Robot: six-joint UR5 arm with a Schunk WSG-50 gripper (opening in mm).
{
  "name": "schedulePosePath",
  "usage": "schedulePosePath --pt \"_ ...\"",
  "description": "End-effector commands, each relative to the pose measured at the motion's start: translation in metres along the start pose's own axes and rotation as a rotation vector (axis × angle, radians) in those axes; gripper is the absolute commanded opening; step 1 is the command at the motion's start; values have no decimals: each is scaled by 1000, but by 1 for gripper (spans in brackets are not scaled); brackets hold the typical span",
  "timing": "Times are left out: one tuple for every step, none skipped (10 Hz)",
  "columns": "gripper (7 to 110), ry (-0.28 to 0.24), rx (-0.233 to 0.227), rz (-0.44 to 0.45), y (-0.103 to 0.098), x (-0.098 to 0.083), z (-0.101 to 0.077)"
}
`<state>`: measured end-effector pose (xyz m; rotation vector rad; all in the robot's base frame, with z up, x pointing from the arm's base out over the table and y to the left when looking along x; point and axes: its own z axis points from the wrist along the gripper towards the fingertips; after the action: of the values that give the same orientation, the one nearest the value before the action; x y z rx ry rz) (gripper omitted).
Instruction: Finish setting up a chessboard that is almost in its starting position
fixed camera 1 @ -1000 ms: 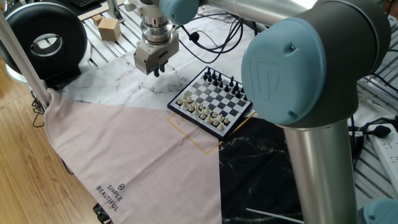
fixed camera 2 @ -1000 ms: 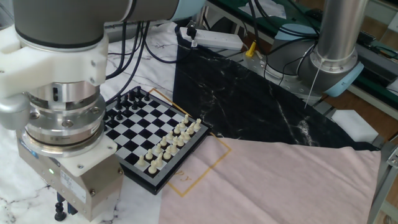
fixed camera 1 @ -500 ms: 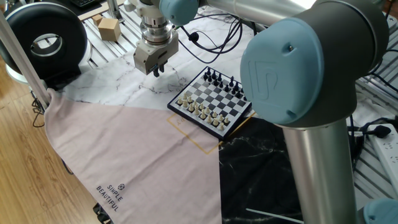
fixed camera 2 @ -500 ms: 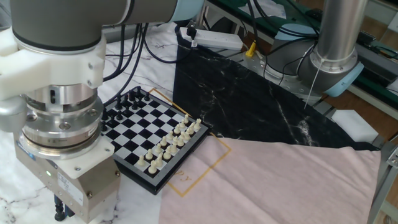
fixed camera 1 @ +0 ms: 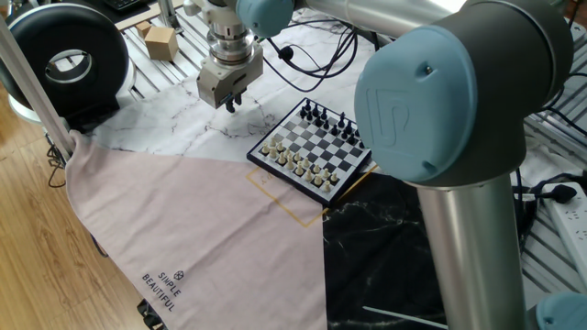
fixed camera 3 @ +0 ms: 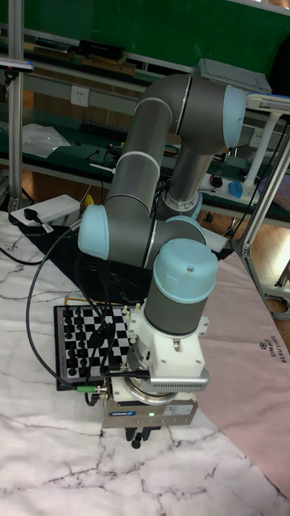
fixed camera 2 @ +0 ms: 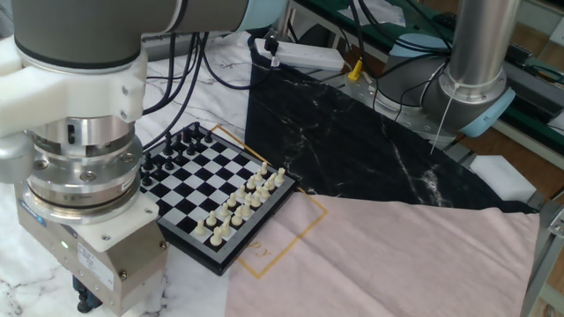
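Note:
The chessboard point(fixed camera 1: 316, 143) point(fixed camera 2: 216, 180) point(fixed camera 3: 109, 334) lies on the white marble sheet. Black pieces point(fixed camera 1: 326, 117) point(fixed camera 2: 172, 150) fill its far rows and cream pieces point(fixed camera 1: 298, 162) point(fixed camera 2: 242, 202) its near rows. My gripper point(fixed camera 1: 232, 104) point(fixed camera 2: 83, 301) point(fixed camera 3: 141, 439) hangs low over the marble, off the board and beside its cream-piece corner. Its dark fingers stand close together, pointing down. Something small and dark shows at the tips; I cannot tell whether it is a piece or the fingertips. My wrist hides the cream side of the board in the tall view.
A pink cloth point(fixed camera 1: 202, 238) and a black marble sheet point(fixed camera 2: 352, 150) border the board. A black round device point(fixed camera 1: 64, 60) and a cardboard box point(fixed camera 1: 160, 41) stand behind the gripper. Cables point(fixed camera 1: 312, 55) and a power strip point(fixed camera 2: 308, 57) lie beyond the board.
The gripper has drifted slightly sideways. The board and its pieces have not moved.

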<state>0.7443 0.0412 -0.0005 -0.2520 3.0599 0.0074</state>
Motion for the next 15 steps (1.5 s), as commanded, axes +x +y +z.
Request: schedulePosePath --pt "22 -15 -19 5 2 -5 2" --pt "22 -20 -18 5 2 -6 3" --pt "22 -19 -16 7 2 -6 3" --pt "22 -19 -16 7 2 -7 2" --pt "22 -19 -15 7 1 -7 2" --pt "22 -18 -9 8 0 -7 2" --pt "22 -18 -9 9 0 -7 3" --pt "22 -16 -6 12 0 -7 2" --pt "22 -14 -5 15 0 -6 2" --pt "22 -11 -5 17 1 -6 2" --pt "7 -8 -4 18 1 -5 2" --pt "7 -6 -3 19 1 -5 2" --pt "7 -6 0 19 0 -5 2" --pt "7 -4 0 21 0 -4 2" --pt "7 -5 0 22 0 -4 2"
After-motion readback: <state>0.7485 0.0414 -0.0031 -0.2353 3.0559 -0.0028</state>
